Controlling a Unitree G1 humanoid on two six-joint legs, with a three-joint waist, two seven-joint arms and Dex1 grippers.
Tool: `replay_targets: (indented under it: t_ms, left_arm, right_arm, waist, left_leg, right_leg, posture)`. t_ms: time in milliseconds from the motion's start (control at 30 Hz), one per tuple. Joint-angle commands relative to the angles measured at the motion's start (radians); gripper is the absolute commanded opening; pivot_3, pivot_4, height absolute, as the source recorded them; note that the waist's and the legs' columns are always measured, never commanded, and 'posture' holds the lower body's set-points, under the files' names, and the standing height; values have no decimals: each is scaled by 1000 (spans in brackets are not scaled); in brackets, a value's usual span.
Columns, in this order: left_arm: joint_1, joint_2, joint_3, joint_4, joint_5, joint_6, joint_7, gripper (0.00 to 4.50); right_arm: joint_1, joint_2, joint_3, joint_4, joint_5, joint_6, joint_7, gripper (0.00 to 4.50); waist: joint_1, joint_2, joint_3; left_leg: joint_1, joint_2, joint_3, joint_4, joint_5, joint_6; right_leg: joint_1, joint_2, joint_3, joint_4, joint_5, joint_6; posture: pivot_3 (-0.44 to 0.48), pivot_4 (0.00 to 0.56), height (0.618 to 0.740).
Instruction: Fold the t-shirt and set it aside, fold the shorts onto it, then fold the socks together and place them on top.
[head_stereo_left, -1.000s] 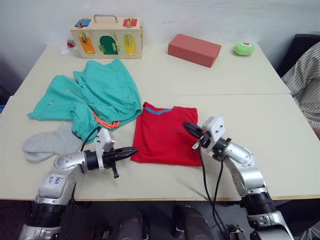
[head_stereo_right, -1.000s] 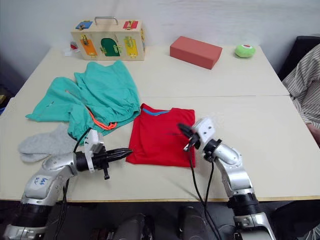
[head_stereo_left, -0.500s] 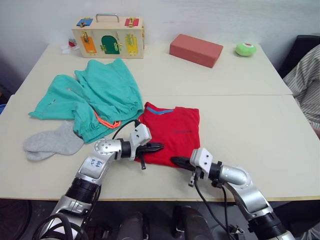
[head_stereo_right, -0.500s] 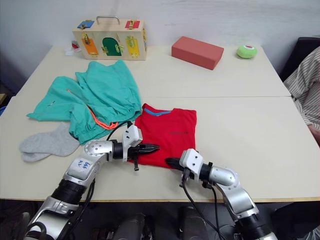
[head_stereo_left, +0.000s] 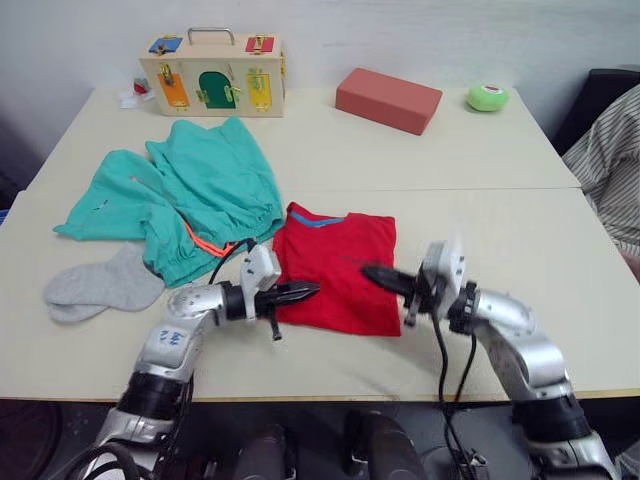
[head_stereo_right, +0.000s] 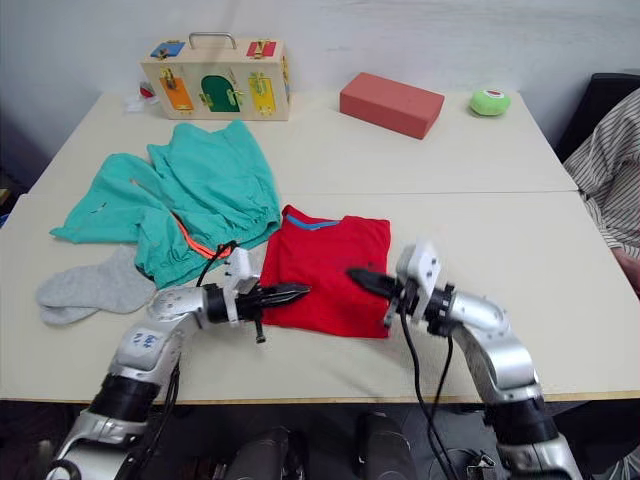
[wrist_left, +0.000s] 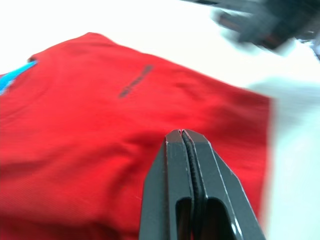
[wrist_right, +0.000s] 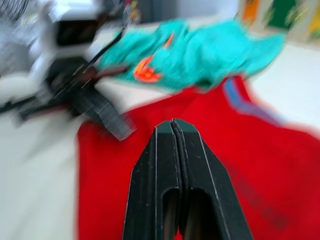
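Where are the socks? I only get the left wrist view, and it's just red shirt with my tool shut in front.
Observer: The socks lie flat near the table's left edge, next to the shorts, well apart from the t-shirt.
Operator: Are the shorts folded?
Observer: No. The shorts are spread out and rumpled, left of the t-shirt, with the orange drawstring showing.
Operator: What's the blurry dark thing past the shirt?
Observer: That's the right tool, shut too, above the shirt's right side and pointing at your left tool.
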Motion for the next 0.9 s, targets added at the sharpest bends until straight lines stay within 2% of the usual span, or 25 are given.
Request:
replay_targets:
  t_ms: [33,133,233,433,633,700,767,833,900]
  left_arm:
    - [38,22,-7,-16,53,-8,40,32]
    - [60,23,-26,9,111,-14,86,32]
    - [100,23,-28,-17,106,12,99,32]
    - [202,92,14,-102,73,67,80,32]
    - [269,141,64,-126,46,57,66,32]
    - [280,137,81,-128,29,23,50,32]
    - [293,106,150,-155,-65,-15,21,32]
    - [304,109,204,-195,-123,-12,4,32]
    - [309,135,238,-228,-150,-10,-15,6]
  right_arm:
    - [-73,31,24,135,-90,-54,-32,0]
    - [-151,65,65,295,-189,-112,-58,0]
    - [-221,98,92,472,-271,-172,-89,0]
    - [-364,143,14,789,-328,-245,-251,0]
    - [-431,148,-73,965,-320,-308,-371,0]
    - [-429,161,-119,971,-283,-337,-379,0]
    - [-367,163,-143,765,-166,-306,-230,0]
    - [-294,139,-142,528,-64,-182,-126,0]
    - [-251,96,-169,402,5,3,-150,166]
  waist:
    - [3,0,0]
    - [4,0,0]
    - [-1,0,0]
    - [-9,1,0]
    - [-8,2,-1]
    - [-6,2,-1]
    - [-5,3,-1]
    - [-6,4,0]
    - [-5,5,1]
  left_leg:
    - [0,0,0,0,0,0]
    - [-1,-1,0,0,0,1]
    - [-1,-1,1,0,0,1]
    - [1,-1,2,1,1,1]
    - [2,-1,2,0,2,0]
    - [2,-1,2,0,2,0]
    - [2,-1,2,0,2,-1]
    - [-1,0,1,-2,2,-1]
    - [-4,0,1,-2,2,0]
  right_leg:
    - [0,0,0,0,0,0]
    - [0,-1,0,0,0,0]
    - [0,-1,0,0,0,0]
    - [1,-1,1,3,0,0]
    - [1,-1,2,3,0,-1]
    - [1,-1,2,3,0,-1]
    - [1,-1,2,3,0,-1]
    - [-1,-1,2,4,0,-1]
    - [-4,-1,1,4,0,-1]
  posture:
    - [0,150,740]
    - [0,150,740]
    - [0,150,740]
    - [0,150,740]
    - [0,150,740]
    - [0,150,740]
    - [0,150,740]
    - [0,150,740]
    - [0,150,740]
